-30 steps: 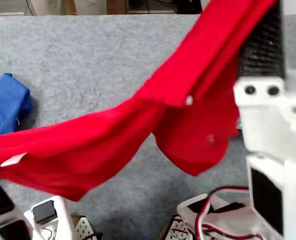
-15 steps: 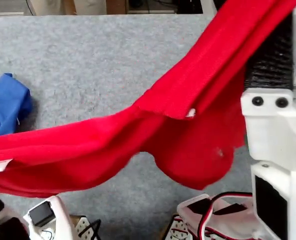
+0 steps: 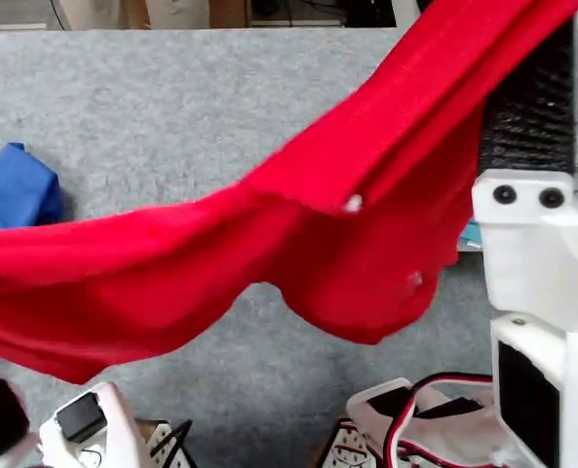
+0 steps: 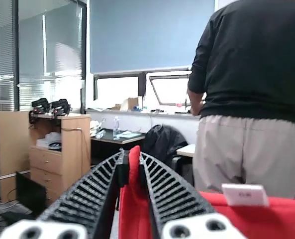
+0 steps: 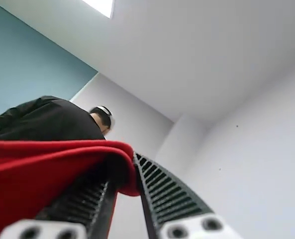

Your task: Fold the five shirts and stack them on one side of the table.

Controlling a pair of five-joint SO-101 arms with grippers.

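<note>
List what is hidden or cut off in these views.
- High view: the part of the table beneath the hanging red shirt; the cloth covers it, so other shirts there cannot be told.
- High view: the blue shirt, cut by the left edge and partly behind the red shirt.
- High view: a teal thing between red shirt and an arm; too little shows to name it.

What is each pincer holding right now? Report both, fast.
Left pincer: closed on the red shirt.
Right pincer: closed on the same red shirt.
</note>
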